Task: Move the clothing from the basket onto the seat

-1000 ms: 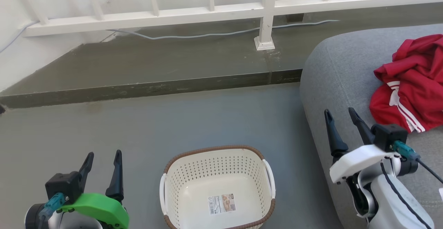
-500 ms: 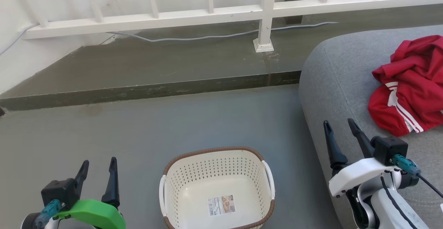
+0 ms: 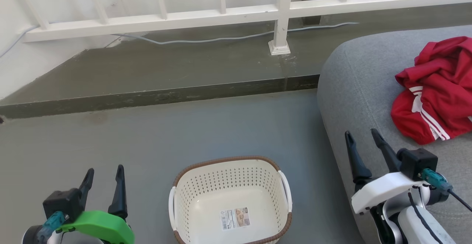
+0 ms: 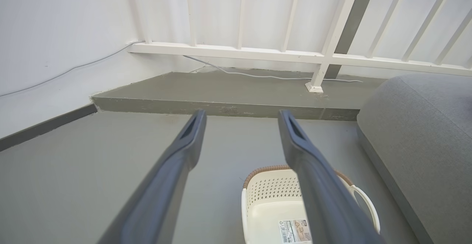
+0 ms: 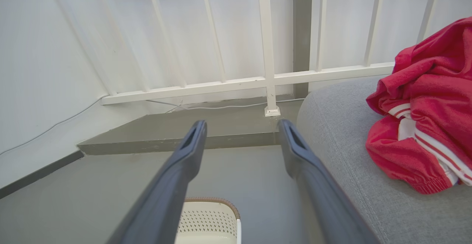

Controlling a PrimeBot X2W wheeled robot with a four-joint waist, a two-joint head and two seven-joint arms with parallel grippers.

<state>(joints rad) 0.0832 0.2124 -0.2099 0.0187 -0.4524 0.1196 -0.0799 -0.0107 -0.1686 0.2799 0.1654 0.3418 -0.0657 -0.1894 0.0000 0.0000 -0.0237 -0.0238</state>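
**Basket empty, red clothing on the seat**

I count one basket (image 3: 228, 177), one seat (image 3: 354, 89) and one heap of clothing (image 3: 435, 89); I cannot tell how many garments are bundled in it. The heap is red with white stripes and lies crumpled on top of the grey seat, at the right of my head view, well apart from the basket. The basket stands on the floor (image 3: 184, 133) just beside the seat's rounded front, with two white handles and one paper label (image 3: 236, 217) on its bare bottom.

I have two grippers in view, each with two dark fingers. The left gripper (image 3: 105, 169) hangs over the floor to the left of the basket, fingers spread and holding nothing. The right gripper (image 3: 360, 132) hovers at the seat's front edge, near the red heap but not touching it, also released and empty.

Against a second ago, both grippers sit a little lower in my head view. Clothing and basket lie as they did, and the fingers are as wide apart as they were
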